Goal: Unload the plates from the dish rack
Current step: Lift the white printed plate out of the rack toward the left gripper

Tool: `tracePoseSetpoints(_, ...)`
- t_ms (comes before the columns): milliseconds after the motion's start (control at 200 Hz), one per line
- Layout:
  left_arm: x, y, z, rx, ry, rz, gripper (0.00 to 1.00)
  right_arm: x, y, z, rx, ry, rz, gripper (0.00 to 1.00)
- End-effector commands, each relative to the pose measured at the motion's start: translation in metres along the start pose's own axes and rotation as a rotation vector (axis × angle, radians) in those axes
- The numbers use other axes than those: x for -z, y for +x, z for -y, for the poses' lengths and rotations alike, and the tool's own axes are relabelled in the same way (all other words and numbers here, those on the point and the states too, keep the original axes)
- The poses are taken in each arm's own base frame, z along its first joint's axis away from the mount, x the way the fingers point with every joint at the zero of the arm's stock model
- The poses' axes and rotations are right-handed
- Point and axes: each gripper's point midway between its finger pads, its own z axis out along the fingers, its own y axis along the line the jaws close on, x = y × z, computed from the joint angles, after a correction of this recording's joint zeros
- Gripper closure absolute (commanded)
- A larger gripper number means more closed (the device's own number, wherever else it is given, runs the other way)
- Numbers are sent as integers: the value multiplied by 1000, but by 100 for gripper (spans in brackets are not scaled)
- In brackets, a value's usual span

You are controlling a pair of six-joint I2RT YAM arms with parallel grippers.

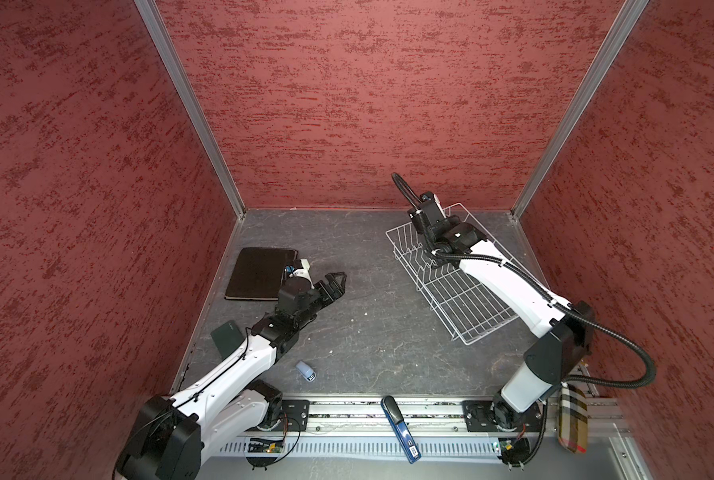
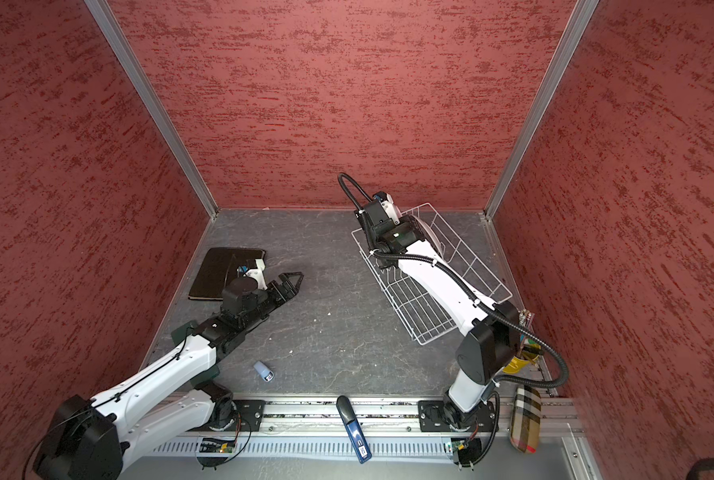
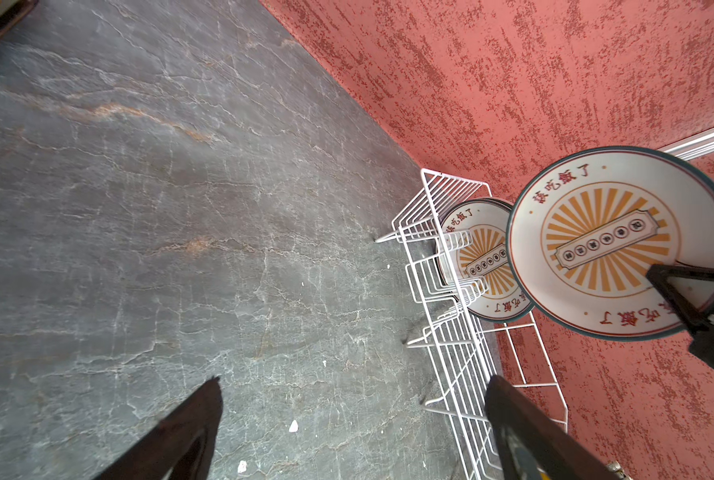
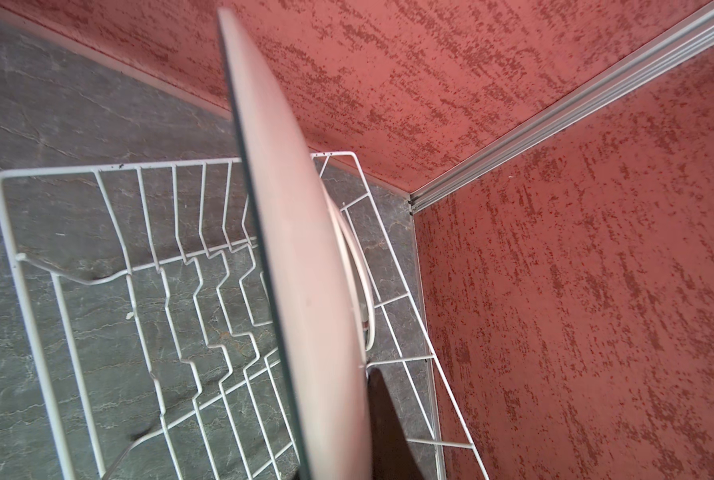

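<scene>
At the far right corner of the desk [image 1: 368, 332], the right gripper [image 3: 662, 278] is pinching the rim of 1 round sunburst plate [image 3: 596, 241]. Its jaws are nearly closed on the rim, 1 finger across the face and the other behind. It is holding the plate upright above the far end of the dish rack [image 1: 463, 299]. A 2nd sunburst plate [image 3: 482, 257] is standing between the prongs there. The dark brown square plate [image 1: 260, 272] is lying flat near the far left edge of the desk. A pale line under it may be another plate, though the view is too poor to tell. The left gripper [image 1: 336, 284] is hanging just beside that plate, jaws spread wide and gripping nothing.

I am judging the held plate to be glazed ceramic: stiff, fairly heavy, slick and breakable. A pinch on 1 side is leaving the weight free to swing, so a deep bite over the lip is mattering most.

The desk is showing a dark grey, veined, stone-like face, bare through the middle. Red textured walls [image 1: 347, 104] are closing in 3 sides, leaving little swinging room beside the rack.
</scene>
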Motion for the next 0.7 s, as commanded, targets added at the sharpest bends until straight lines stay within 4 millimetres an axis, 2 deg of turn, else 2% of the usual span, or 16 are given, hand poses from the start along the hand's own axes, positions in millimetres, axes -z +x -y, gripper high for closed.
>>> tracePoseSetpoints(0,2,-11,14,-9,30,34,2,21,-20,24,-94,33,92,100)
tracePoseSetpoints(256,1,-11,17,-7,44,32,2,46,-29,29,-157,-28,163,100)
tracePoseSetpoints(356,-2,-9,15,-10,39,22,2,58,-34,22,-235,-138,223,100)
tracePoseSetpoints(396,-3,-7,15,-10,41,16,2,71,-38,28,-291,-192,269,100)
tracePoseSetpoints(496,-5,-5,16,-1,54,11,2,90,-39,27,-381,-321,338,100)
tracePoseSetpoints(697,-9,-2,19,3,80,0,2,115,-27,8,-480,-553,372,100)
